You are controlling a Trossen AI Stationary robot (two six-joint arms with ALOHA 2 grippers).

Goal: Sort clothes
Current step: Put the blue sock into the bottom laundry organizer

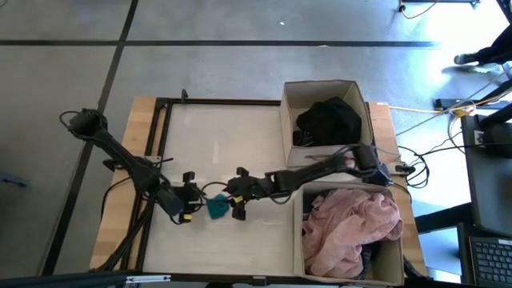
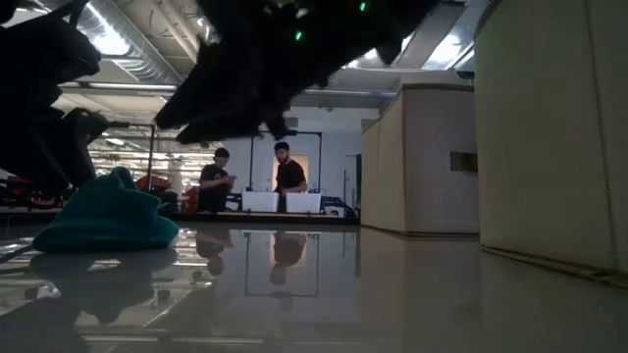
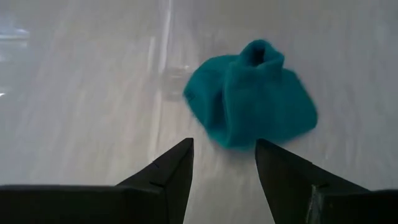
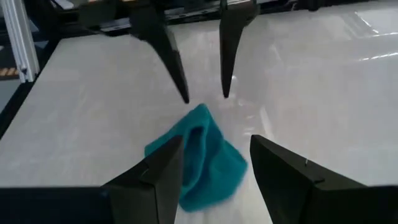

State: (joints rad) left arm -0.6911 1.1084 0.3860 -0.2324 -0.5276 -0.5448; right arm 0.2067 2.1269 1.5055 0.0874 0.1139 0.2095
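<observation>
A small teal piece [image 1: 216, 208] lies crumpled on the white table top between my two grippers. My left gripper [image 1: 198, 198] is open, low, and just short of its left side [image 3: 249, 93]. The same gripper shows from the front in the right wrist view [image 4: 205, 98]. My right gripper [image 1: 232, 194] is open on the piece's right side. Its fingers stand over either side of the teal piece [image 4: 205, 162]. In the low view this gripper [image 2: 265, 88] hangs above the piece [image 2: 108, 221]. A black garment [image 1: 328, 120] lies in the far box and a pink one [image 1: 352, 224] in the near box.
Two beige cardboard boxes stand at the table's right side, one far [image 1: 320, 86] and one near [image 1: 298, 232]. They show as tall walls in the low view [image 2: 549, 127]. A dark frame [image 1: 160, 120] runs along the table's left and far edges. Two people [image 2: 250, 176] stand in the room beyond.
</observation>
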